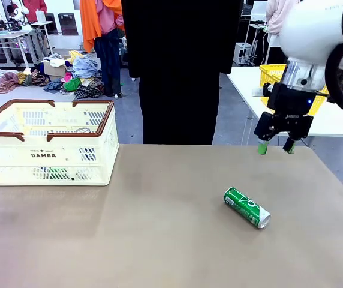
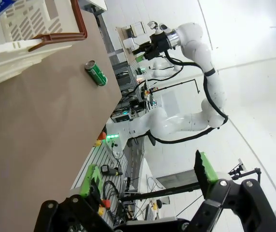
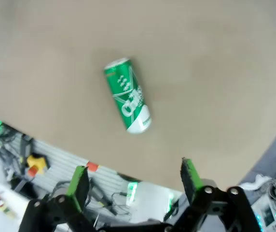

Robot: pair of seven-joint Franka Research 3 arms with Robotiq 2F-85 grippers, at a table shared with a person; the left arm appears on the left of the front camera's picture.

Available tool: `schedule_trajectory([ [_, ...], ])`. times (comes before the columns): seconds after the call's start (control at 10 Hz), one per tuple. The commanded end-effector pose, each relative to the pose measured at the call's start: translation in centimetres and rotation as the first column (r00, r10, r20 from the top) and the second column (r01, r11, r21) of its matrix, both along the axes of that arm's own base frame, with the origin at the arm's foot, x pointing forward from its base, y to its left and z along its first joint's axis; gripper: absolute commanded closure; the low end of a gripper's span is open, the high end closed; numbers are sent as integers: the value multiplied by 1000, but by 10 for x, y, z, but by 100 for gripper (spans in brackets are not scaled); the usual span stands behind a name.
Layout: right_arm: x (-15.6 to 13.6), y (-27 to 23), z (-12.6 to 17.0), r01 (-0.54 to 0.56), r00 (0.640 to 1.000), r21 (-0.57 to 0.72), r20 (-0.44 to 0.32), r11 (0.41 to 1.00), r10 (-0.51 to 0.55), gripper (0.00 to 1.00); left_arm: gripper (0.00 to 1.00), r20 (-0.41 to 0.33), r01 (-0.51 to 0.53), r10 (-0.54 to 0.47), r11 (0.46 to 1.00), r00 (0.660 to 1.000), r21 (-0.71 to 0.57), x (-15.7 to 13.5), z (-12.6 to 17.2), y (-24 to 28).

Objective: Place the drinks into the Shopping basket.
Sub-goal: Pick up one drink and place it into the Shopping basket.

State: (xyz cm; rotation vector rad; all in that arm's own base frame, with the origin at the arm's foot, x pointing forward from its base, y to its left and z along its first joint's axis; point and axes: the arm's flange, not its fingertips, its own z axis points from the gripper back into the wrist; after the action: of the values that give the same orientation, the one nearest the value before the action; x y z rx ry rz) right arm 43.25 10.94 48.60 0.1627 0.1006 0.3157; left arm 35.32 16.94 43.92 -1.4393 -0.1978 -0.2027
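Note:
A green can [image 1: 247, 207] with white markings lies on its side on the tan table, right of centre; it also shows as the green can [image 3: 127, 102] and, small, the green can [image 2: 96, 73]. My right gripper [image 1: 274, 147] hangs open in the air above the table's far right, behind and above the can, holding nothing; in its own view the right gripper [image 3: 135, 179] looks down at the can. The cream Shopping basket [image 1: 15, 155] with brown rim stands at the far left; something green shows through its slots. My left gripper [image 2: 147, 176] is open and holds nothing.
A person in dark clothes [image 1: 180, 72] stands at the far edge of the table. A yellow mesh basket [image 1: 273, 75] sits on a white table behind at the right. The table's front edge [image 3: 80, 154] drops to cables and equipment.

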Motion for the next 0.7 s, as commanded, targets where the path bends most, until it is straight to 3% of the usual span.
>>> schedule_trajectory([
  [0.0, -23, -14, -15, 119, 977, -5, 180, 993, -116, 0, 0, -4, 1, -1, 1000, 1000, -7, -2, 3, 0],
  [0.1, 0, 0, 0, 0, 1000, 0, 0, 1000, 0, 0, 0, -4, 1, -1, 1000, 1000, -7, -2, 3, 0],
  [0.3, 0, 0, 0, 0, 1000, 0, 0, 1000, 0, 0, 0, -4, 1, -1, 1000, 1000, -7, -2, 3, 0],
  [0.4, -12, -5, -8, 26, 998, -3, 59, 1000, -25, 0, 0, -4, 1, -1, 1000, 1000, -7, -2, 3, 0],
  [0.5, -15, 10, -26, 58, 998, -69, 26, 996, -57, 0, 0, -4, 1, -1, 1000, 1000, -7, -2, 3, 0],
  [0.6, -20, 33, -47, 66, 996, -81, 70, 995, -61, 0, 0, -4, 1, -1, 1000, 1000, -7, -2, 3, 0],
])
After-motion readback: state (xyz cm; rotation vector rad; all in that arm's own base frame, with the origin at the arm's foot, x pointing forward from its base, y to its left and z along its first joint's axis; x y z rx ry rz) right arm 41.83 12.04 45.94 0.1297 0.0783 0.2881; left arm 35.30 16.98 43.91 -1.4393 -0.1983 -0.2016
